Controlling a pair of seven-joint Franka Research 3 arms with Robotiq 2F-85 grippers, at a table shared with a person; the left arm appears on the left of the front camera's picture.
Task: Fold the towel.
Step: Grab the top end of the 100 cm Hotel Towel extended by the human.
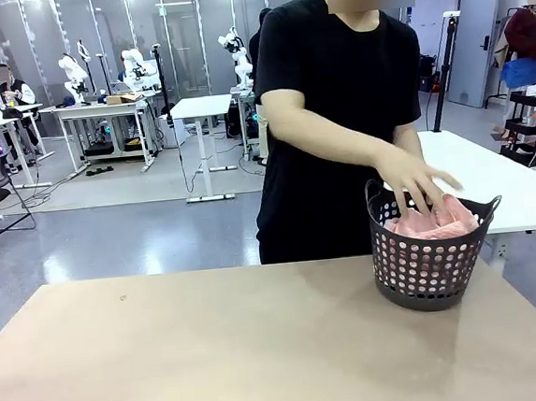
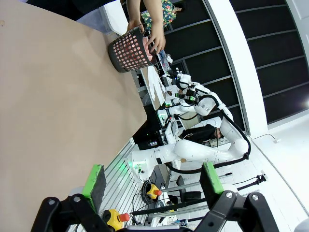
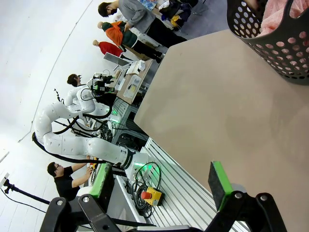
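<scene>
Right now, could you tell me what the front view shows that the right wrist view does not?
Front view: a person's hand reaching into the basket. Right wrist view: the right end effector, open, well away from the basket. Both: the pink towel bunched in the basket, which stands on the tan table.

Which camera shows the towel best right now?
Front view: the towel lies bunched in the basket, with the person's hand reaching in. The left wrist view shows it far off and small; the right wrist view crops it at the frame's top corner.
</scene>
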